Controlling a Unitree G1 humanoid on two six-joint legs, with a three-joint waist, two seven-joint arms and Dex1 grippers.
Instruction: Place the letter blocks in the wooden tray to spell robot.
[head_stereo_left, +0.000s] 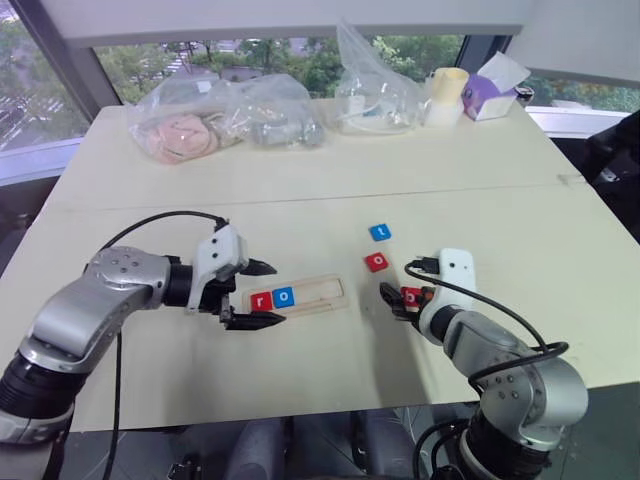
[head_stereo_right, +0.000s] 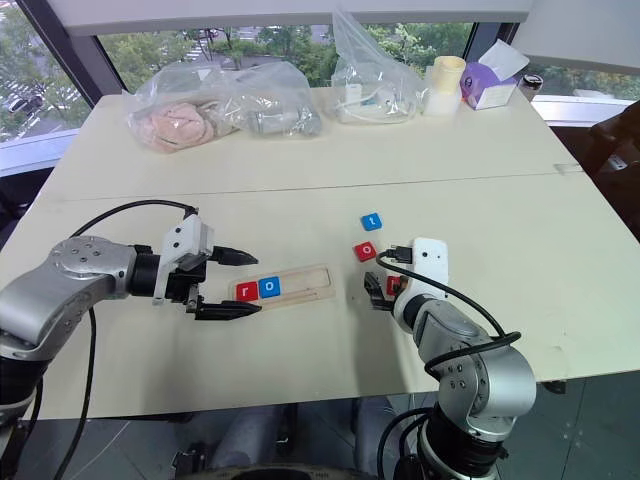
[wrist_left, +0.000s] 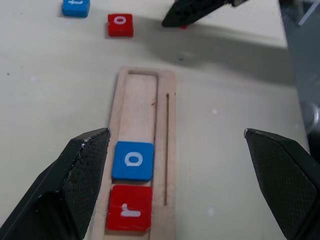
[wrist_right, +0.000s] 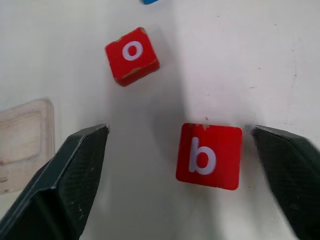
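The wooden tray (head_stereo_left: 318, 294) lies mid-table, with a red r block (head_stereo_left: 261, 300) and a blue o block (head_stereo_left: 284, 296) side by side at its left end. My left gripper (head_stereo_left: 263, 293) is open and straddles that end; its wrist view shows both blocks (wrist_left: 132, 160) between the fingers. To the right of the tray, a blue t block (head_stereo_left: 380, 232), a red o block (head_stereo_left: 377, 262) and a red b block (head_stereo_left: 411, 296) lie on the table. My right gripper (wrist_right: 179, 131) is open around the b block (wrist_right: 209, 156), with both fingers clear of it.
Along the far edge of the table sit clear plastic bags (head_stereo_left: 225, 118), another bag (head_stereo_left: 372, 90), a pale cup (head_stereo_left: 445, 95) and a purple tissue box (head_stereo_left: 490, 92). The table's near edge (head_stereo_left: 300, 412) runs beneath my right arm.
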